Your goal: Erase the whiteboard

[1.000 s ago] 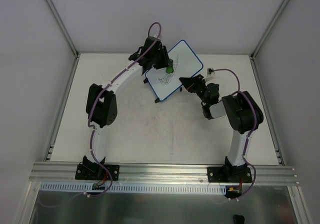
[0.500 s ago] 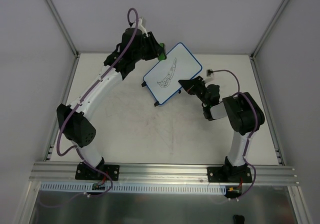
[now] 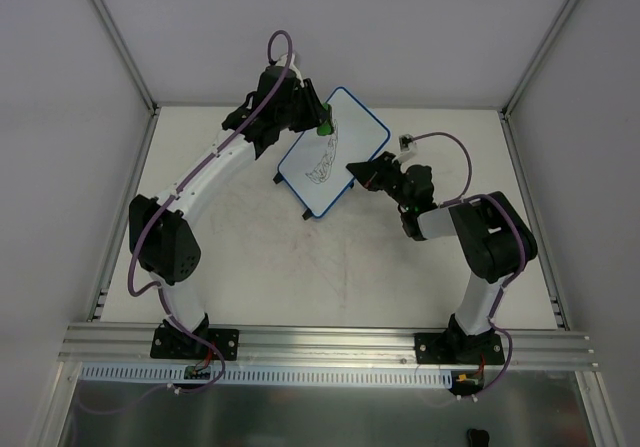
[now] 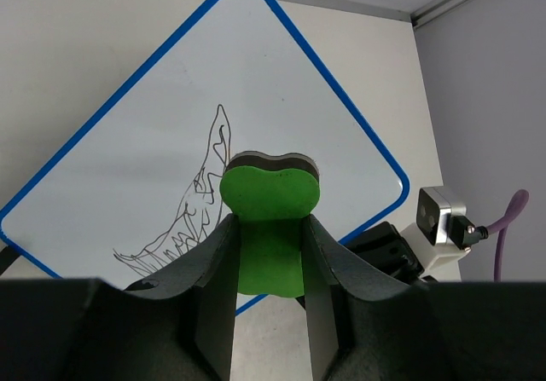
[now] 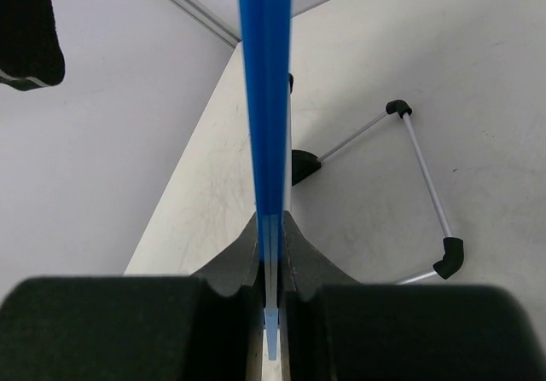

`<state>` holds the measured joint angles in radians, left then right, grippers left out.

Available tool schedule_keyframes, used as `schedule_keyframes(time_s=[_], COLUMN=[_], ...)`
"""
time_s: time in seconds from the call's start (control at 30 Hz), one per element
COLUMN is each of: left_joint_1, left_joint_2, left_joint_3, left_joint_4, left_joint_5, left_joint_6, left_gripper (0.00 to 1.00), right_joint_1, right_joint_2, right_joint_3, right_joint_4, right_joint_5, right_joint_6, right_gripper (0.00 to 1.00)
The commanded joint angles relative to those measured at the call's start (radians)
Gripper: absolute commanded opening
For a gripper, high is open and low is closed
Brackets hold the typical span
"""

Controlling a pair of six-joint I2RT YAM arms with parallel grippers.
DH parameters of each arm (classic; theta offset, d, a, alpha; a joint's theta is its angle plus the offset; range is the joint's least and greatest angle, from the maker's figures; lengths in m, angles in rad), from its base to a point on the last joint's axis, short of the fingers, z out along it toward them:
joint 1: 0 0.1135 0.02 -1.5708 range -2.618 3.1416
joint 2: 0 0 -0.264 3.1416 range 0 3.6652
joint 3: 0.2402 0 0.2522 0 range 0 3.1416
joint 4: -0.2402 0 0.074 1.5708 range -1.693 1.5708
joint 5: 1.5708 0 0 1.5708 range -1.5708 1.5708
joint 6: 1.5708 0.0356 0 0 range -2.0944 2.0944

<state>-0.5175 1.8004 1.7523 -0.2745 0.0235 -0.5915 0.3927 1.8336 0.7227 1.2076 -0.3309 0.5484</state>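
One whiteboard (image 3: 345, 137), one green eraser (image 3: 325, 127), one table (image 3: 300, 267), two arms: left arm (image 3: 205, 180), right arm (image 3: 490, 242).

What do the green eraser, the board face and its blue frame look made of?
The green eraser looks like soft matte foam or felt, with a dark backing layer behind it. The whiteboard face is a smooth coated sheet, and the ink lines sit crisp on it. The blue frame is probably moulded plastic, given its even colour and rounded corners.

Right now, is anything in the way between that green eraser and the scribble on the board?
Nothing visible. The left gripper holds the eraser facing the whiteboard, only bare white surface between it and the scribble.
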Motion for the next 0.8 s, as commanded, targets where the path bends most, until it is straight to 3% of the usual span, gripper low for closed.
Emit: schedule_keyframes(time_s=[0.0, 0.77], left_joint_1=[-0.003, -0.021], left_joint_2=[-0.010, 0.327], left_joint_3=[0.012, 0.322], left_joint_4=[0.018, -0.063], left_joint_5=[0.000, -0.053], left_joint_6=[-0.007, 0.027], left_gripper=[0.00, 0.00], right_joint_1=[0.021, 0.034], right_joint_2=[-0.039, -0.028], right_joint_3=[0.026, 0.041], right_joint_4=[-0.016, -0.031], right_joint_5=[-0.079, -0.100], right_joint_6=[-0.050, -0.061], right_gripper=[0.00, 0.00])
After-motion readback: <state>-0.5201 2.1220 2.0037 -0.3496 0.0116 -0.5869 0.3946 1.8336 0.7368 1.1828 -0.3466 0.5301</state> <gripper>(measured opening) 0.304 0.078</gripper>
